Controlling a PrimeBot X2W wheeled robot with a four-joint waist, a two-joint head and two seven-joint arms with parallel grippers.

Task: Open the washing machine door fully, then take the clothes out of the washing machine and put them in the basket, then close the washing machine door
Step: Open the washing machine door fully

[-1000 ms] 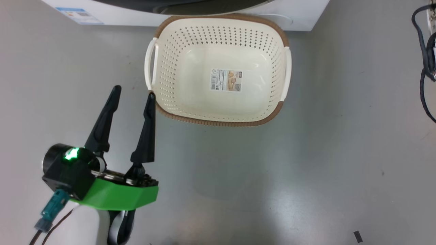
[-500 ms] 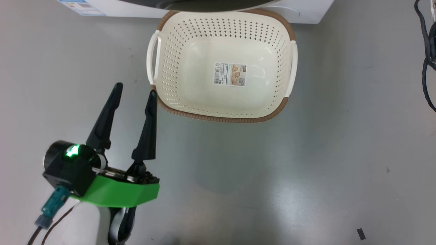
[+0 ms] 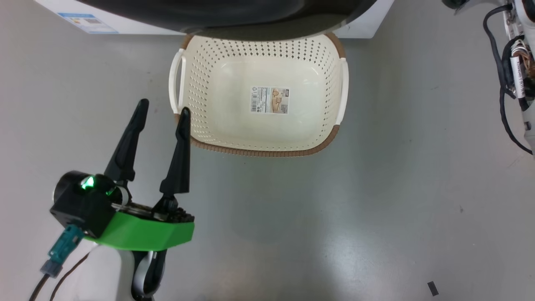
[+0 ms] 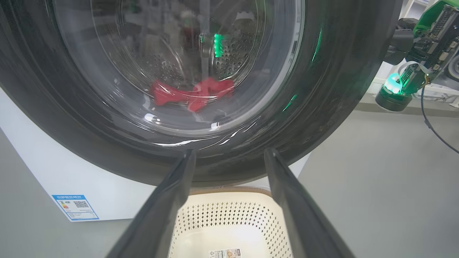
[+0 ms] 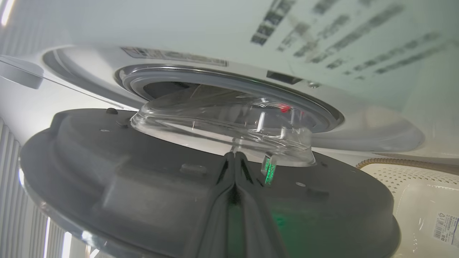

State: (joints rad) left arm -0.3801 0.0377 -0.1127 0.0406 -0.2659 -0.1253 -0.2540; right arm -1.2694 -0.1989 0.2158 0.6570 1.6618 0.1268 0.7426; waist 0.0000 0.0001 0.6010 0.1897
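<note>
The washing machine door (image 4: pixel 322 107), black-rimmed with a bulging glass window, stands partly open from the white washing machine (image 4: pixel 53 168). Through the glass the red clothes (image 4: pixel 193 93) lie in the steel drum. In the head view the door's rim (image 3: pixel 234 16) overhangs the far edge of the cream basket (image 3: pixel 259 152), which holds nothing. My left gripper (image 3: pixel 164 106) hovers open beside the basket's near left corner, pointing at the door. My right gripper (image 5: pixel 235 156) is shut on nothing, its tip against the door's inner face (image 5: pixel 143 186) at the base of the glass bowl.
The grey floor spreads to the right of and in front of the basket. My right arm's wrist (image 4: pixel 412 61) with green parts and cables (image 3: pixel 508 75) sits at the door's right edge. A blue label (image 3: pixel 87 23) marks the machine's front.
The head camera has shifted. The door's dark rim now reaches out over the basket's far edge, where before only a sliver showed. The left gripper stays open in place.
</note>
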